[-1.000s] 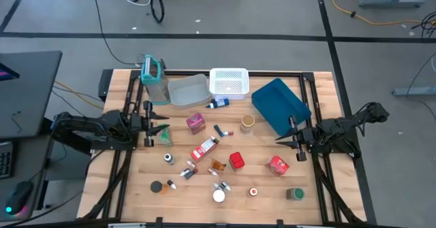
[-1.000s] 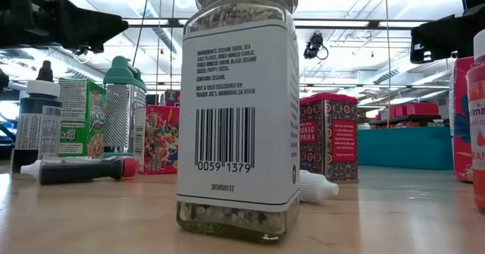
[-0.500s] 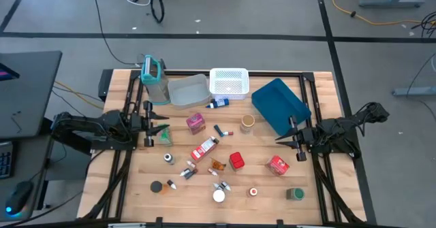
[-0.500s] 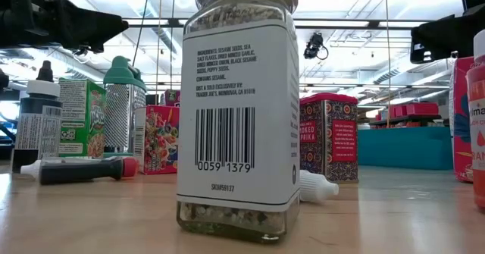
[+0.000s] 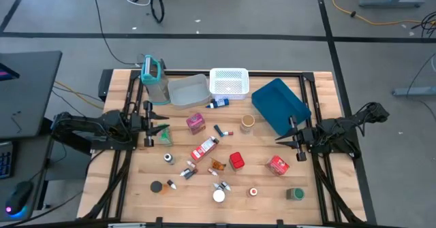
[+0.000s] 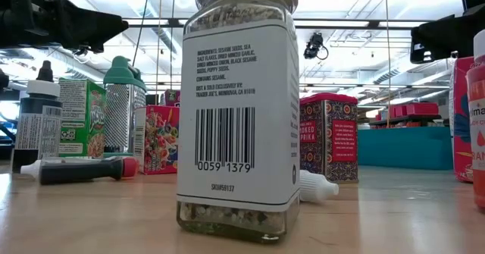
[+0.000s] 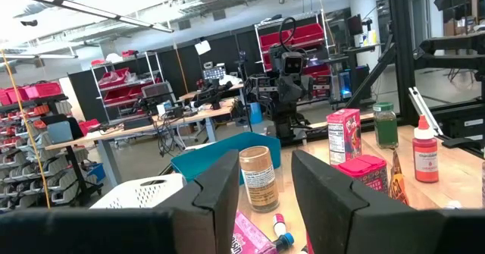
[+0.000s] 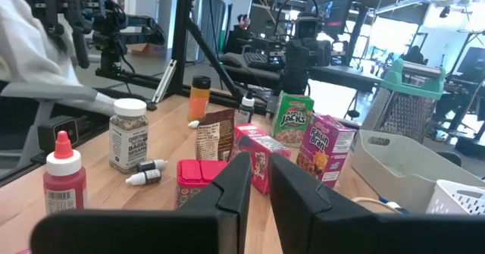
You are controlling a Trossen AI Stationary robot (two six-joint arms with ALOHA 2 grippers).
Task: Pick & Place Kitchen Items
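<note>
Nothing has moved: the left gripper (image 5: pixel 165 127) and right gripper (image 5: pixel 277 138) still wait with fingers a little apart, holding nothing. The boxes (image 5: pixel 195 123) lie between them, untouched.

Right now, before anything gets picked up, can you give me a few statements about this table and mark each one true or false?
1. The white mesh basket sits at the table's far edge between the clear bin and the blue tray. True.
2. The left gripper is holding a red can. False: it holds nothing and hangs by the green carton.
3. The right gripper hangs over the table's right side, empty. True.
4. The seasoning jar closest to the low camera lies on its side. False: it stands upright.
5. The blue tray is stacked inside the clear bin. False: they sit apart, with the basket between them.
</note>
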